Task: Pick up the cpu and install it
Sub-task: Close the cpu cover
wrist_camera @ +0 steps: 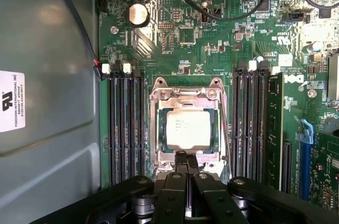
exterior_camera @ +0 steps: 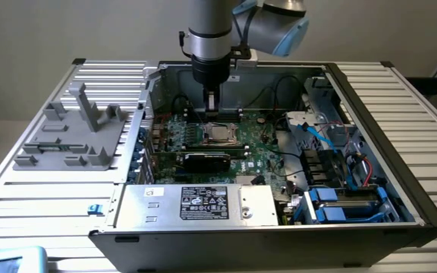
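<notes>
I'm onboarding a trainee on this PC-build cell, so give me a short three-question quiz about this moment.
1. True or false: the cpu lies inside the socket frame.
2. The gripper is: A) open, B) shut and holding nothing, C) shut on the cpu.
3. What colour is the part holder on the exterior view's left of the case?
Key: 1 true; 2 B; 3 grey.

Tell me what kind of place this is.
Probably a robotics lab bench set up for computer assembly. An open computer case sits on a slatted metal table with a grey fixture stand beside it. The gripper hangs over the cpu lying in the motherboard socket.
</notes>
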You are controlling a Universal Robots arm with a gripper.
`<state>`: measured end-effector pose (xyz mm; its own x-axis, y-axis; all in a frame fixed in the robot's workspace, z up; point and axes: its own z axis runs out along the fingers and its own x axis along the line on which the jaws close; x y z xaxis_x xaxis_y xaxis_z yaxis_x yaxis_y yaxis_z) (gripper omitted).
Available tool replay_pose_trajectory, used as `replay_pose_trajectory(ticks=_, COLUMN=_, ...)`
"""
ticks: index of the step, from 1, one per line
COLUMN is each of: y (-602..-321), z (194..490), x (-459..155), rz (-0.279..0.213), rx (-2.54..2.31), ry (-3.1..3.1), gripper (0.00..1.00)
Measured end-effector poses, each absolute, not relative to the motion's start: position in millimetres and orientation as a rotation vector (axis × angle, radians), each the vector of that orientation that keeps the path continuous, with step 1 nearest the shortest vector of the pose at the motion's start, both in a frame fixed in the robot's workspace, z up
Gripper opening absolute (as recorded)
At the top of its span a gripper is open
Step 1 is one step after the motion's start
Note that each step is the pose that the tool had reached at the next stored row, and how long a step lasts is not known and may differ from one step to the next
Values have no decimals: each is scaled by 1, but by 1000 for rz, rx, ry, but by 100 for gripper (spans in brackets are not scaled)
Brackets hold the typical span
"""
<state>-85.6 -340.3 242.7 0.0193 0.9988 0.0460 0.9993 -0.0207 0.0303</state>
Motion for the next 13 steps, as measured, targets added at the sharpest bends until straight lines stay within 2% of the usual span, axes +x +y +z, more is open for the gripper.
replay_pose_trajectory(ticks=13, y=-343, z=224, x=-92, rz=-81, rx=-2234, ry=-2189, gripper=11)
